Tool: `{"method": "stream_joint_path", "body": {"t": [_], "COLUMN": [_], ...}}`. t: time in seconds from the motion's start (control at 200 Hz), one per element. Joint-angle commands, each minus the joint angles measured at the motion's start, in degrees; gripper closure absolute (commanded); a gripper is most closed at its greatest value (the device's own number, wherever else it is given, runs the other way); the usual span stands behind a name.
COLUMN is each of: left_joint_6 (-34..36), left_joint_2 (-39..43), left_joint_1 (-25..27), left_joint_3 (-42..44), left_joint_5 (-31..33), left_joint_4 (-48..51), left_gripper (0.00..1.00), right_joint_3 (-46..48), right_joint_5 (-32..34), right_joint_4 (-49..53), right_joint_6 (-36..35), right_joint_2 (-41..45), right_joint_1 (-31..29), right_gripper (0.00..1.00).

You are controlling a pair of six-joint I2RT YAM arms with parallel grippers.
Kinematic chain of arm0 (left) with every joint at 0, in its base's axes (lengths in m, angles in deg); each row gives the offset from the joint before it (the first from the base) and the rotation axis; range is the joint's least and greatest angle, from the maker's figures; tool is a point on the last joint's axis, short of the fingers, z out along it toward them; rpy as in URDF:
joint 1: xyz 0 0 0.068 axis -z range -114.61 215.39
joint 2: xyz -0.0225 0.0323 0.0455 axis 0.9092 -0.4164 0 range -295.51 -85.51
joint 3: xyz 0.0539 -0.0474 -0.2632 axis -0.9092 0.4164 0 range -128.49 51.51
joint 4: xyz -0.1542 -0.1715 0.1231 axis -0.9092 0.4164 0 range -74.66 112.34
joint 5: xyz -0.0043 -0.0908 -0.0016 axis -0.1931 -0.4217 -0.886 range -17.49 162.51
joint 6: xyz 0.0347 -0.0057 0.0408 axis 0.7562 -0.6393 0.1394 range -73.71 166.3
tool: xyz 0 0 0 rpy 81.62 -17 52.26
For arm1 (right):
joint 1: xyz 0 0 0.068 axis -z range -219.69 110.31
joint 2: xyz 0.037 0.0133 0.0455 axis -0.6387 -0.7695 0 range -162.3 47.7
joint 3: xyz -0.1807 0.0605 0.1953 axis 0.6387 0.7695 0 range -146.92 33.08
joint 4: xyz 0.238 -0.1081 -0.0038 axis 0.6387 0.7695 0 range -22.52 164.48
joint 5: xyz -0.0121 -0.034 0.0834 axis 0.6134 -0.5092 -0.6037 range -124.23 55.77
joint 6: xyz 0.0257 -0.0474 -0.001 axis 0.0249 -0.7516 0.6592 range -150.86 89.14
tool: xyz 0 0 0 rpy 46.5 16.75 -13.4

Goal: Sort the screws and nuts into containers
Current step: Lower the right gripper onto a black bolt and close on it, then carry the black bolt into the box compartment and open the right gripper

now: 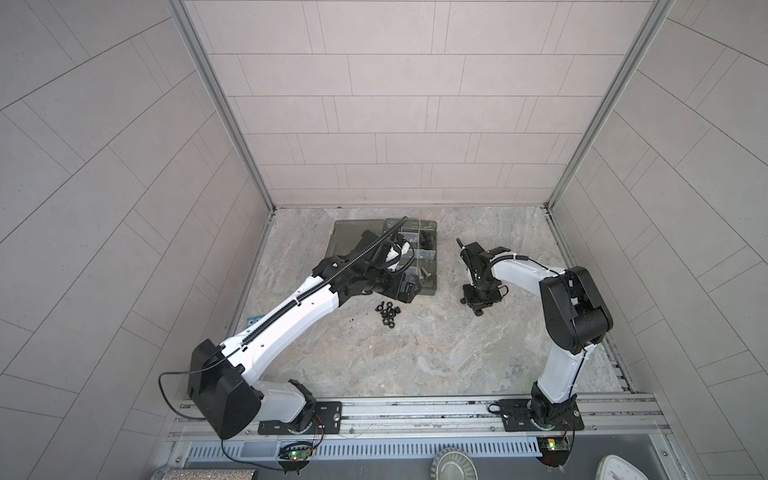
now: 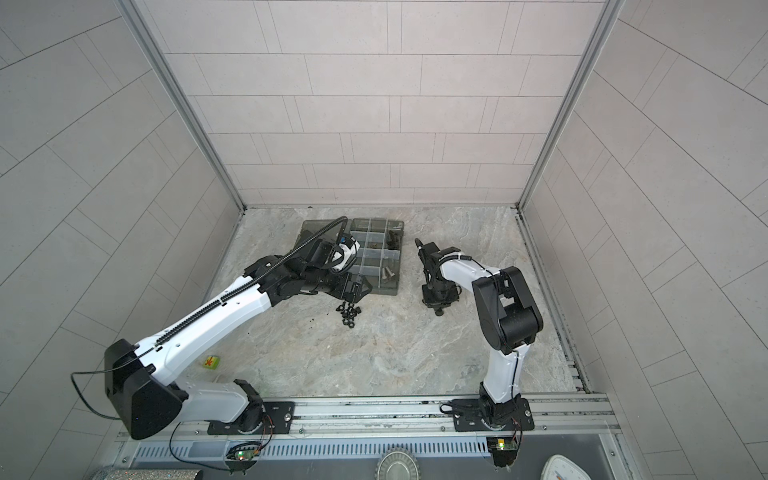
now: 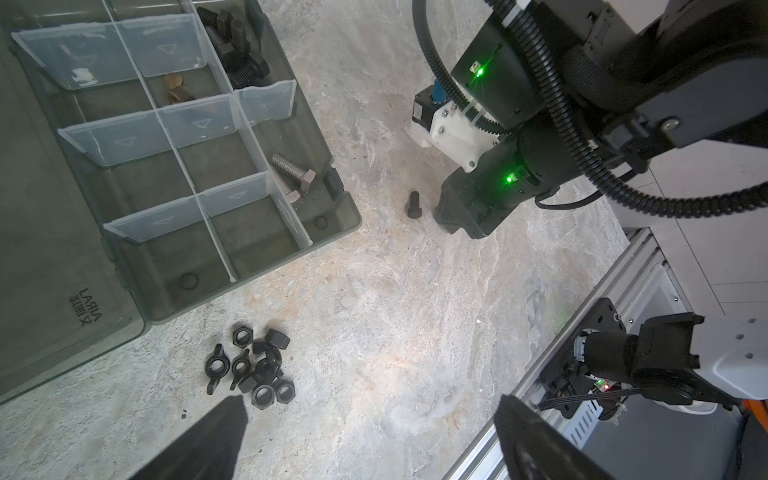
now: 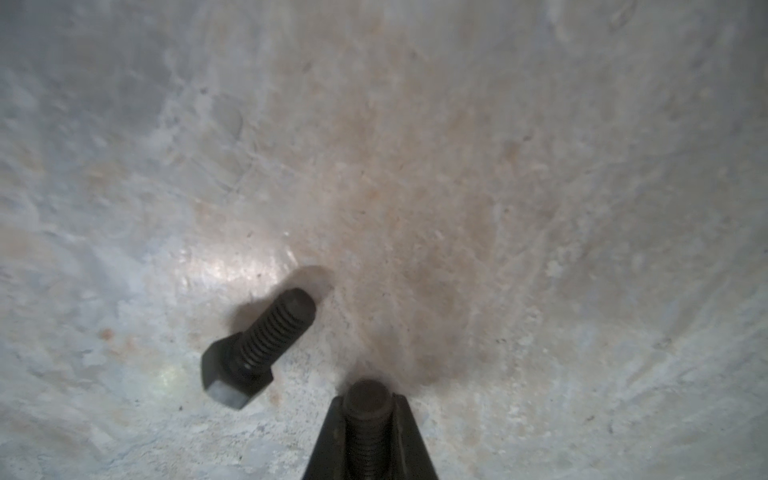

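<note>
- Table point(image 1: 395, 357): marbled grey, and it carries everything I am working with. Both arms reach in from the near rail.
- Organizer box point(image 3: 336, 224): smoky grey, lying open at the far side of the table, left of middle. Its flat lid point(image 3: 50, 232) is folded out on the box's left side in both top views. The compartments point(image 3: 195, 122) are split by pale dividers, and most look bare.
- Left claw point(image 3: 370, 401): jaws spread wide with nothing between them. It hangs over the table at the near edge of the box, above the nuts.
- Right claw point(image 4: 368, 399): points down at the table to the right of the box. Its jaws are closed on a black screw point(image 4: 368, 419), pinched by the threaded shank, with the round end level with the fingertips. I cannot tell whether that end touches the table.
- Nuts point(image 3: 257, 365): a tight black heap on the table, just outside the near wall of the box. It is a mix of hex rings and winged ones, several touching or overlapping.
- Black screws point(image 3: 237, 45): a small pile in a far compartment of the right-hand column.
- Silver screws point(image 3: 295, 174): two in the nearer compartment of that same column.
- Second black screw point(image 4: 257, 345): lies on its side on the table just beside the right claw, not touching it.
</note>
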Motion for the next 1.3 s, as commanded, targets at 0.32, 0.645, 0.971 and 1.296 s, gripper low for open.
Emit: {"method": "stream_joint_path", "body": {"t": [0.32,0.645,0.971,1.296], "left_joint_6": [2.08,2.72,2.90,3.22], "left_joint_2": [-0.38,-2.53,-2.44,-3.95], "left_joint_1": [-1.82,-3.53,-6.74,-10.04], "left_joint_3": [-1.96,-4.14,-4.20,-5.27], "left_joint_5": [2.20,1.88,2.33,1.46], "left_joint_4": [2.99,4.33,6.00,6.12], "left_gripper": [0.00,0.00,0.00,0.00], "right_joint_3": [-22.17,-42.60,-61.12,-66.84], "right_joint_5": [-7.43,-16.94,-19.42,-19.82], "right_joint_4": [4.74,-1.69,-0.88,-2.97], "right_joint_6": [4.34,9.97,9.23,10.69], "right_joint_2": [-2.13,-18.72,-32.27,-38.59], "right_joint_1": [-0.53,-0.53,-0.03,1.93], "right_gripper": [0.96,0.96,0.95,0.93]}}
